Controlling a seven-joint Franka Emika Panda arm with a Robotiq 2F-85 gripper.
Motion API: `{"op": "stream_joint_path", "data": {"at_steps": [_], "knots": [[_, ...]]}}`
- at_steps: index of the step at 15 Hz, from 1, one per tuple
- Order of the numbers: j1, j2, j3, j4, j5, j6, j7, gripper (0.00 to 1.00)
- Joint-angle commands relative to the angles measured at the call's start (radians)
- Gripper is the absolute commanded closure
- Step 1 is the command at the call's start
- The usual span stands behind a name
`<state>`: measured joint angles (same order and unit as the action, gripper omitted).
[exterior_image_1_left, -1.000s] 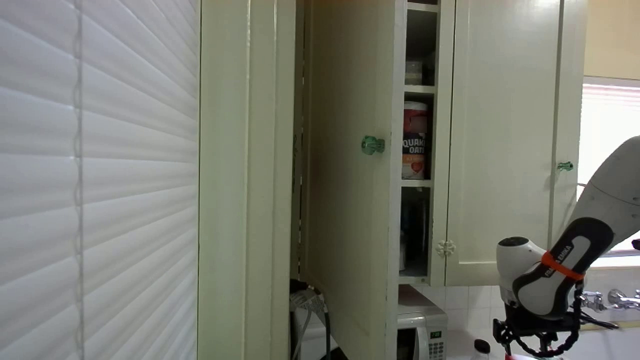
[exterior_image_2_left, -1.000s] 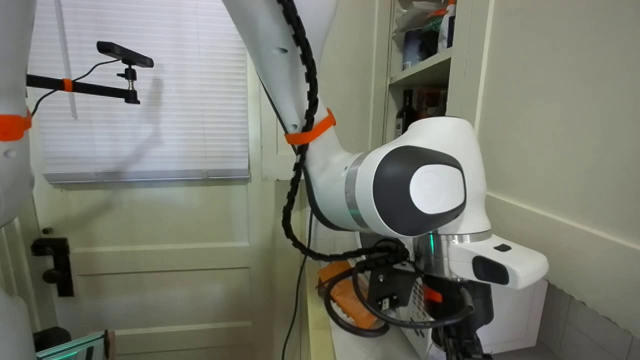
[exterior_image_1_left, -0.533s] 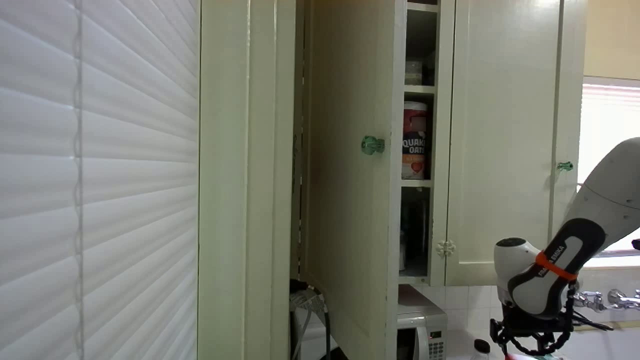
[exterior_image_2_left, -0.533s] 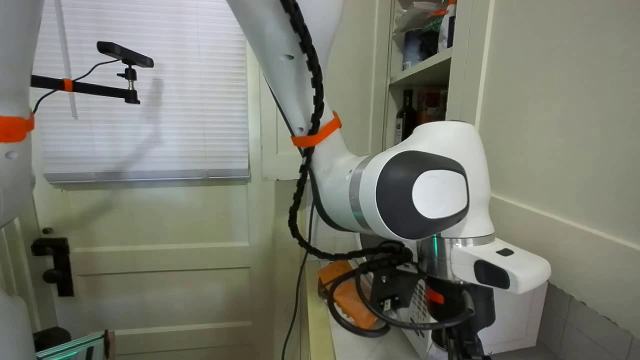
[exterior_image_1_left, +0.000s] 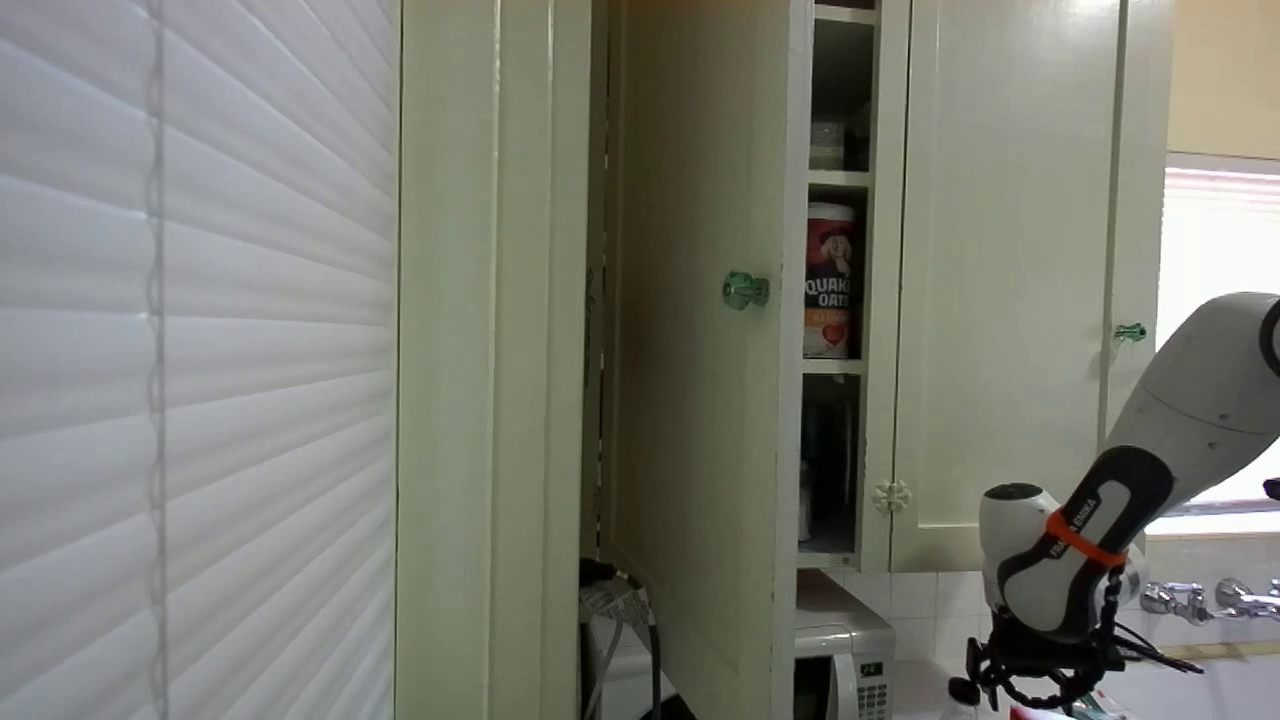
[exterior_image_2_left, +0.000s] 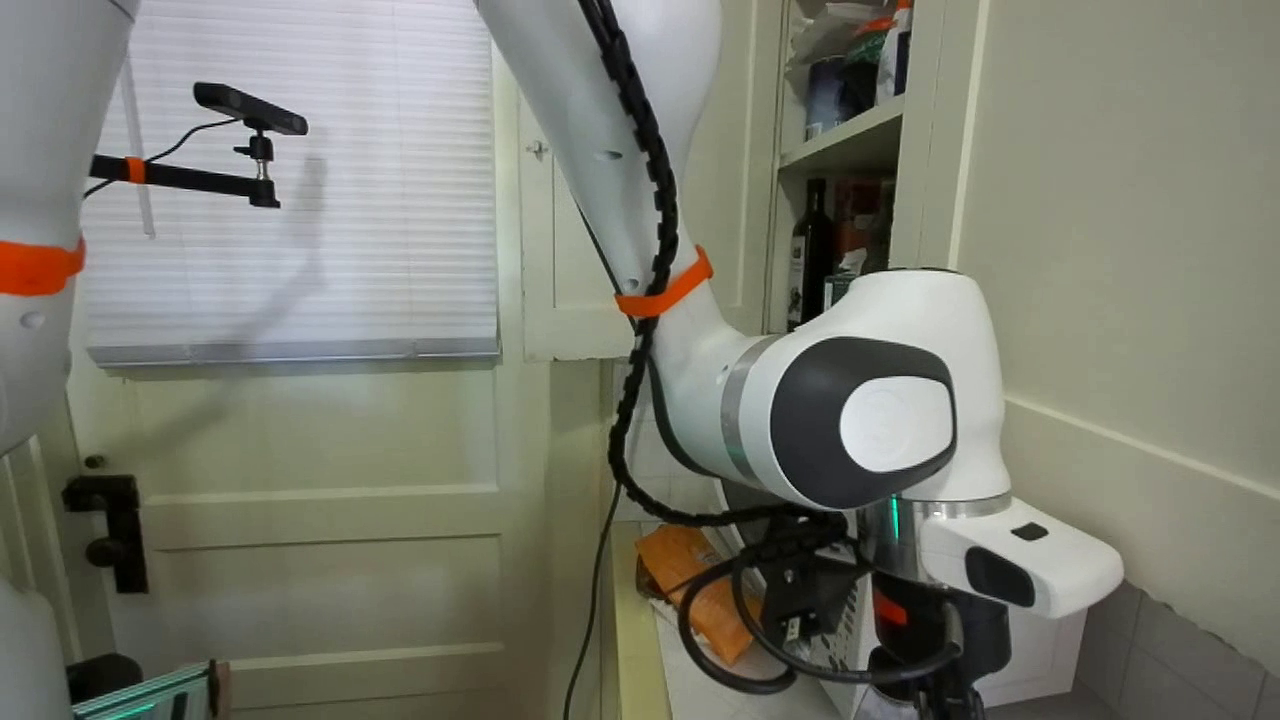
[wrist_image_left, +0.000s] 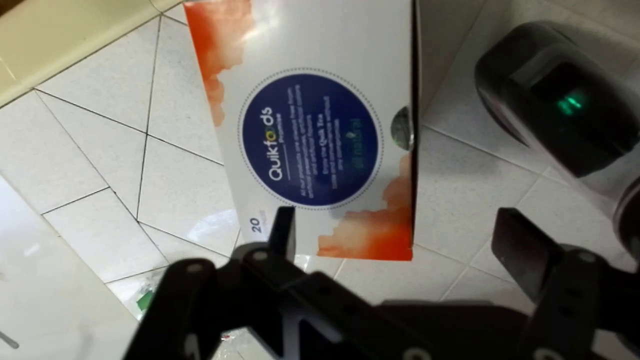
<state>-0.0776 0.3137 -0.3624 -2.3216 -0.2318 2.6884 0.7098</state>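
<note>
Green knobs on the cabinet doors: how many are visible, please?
2, in an exterior view: one knob on the open door, another knob on the closed door. Others may be hidden.

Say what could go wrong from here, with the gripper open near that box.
The open gripper might press on the box if lowered as it stands: in the wrist view, one finger overlaps it. A sideways drift could knock the black-topped container beside the box. The cable hanging in loose loops by the gripper, in an exterior view, could snag.
</note>
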Motion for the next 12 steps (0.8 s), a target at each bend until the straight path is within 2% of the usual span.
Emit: {"op": "stream_joint_path", "data": {"at_steps": [1,5,9,12], "knots": [[-0.007,0.052,-0.004,0.031,0.033,0.007,-0.005,0.00],[-0.012,0.053,-0.012,0.040,0.043,-0.021,-0.019,0.00],[-0.034,0.037,0.018,0.032,0.104,-0.026,-0.071,0.00],[-0.072,0.012,0.074,0.023,0.218,-0.036,-0.177,0.00]]}}
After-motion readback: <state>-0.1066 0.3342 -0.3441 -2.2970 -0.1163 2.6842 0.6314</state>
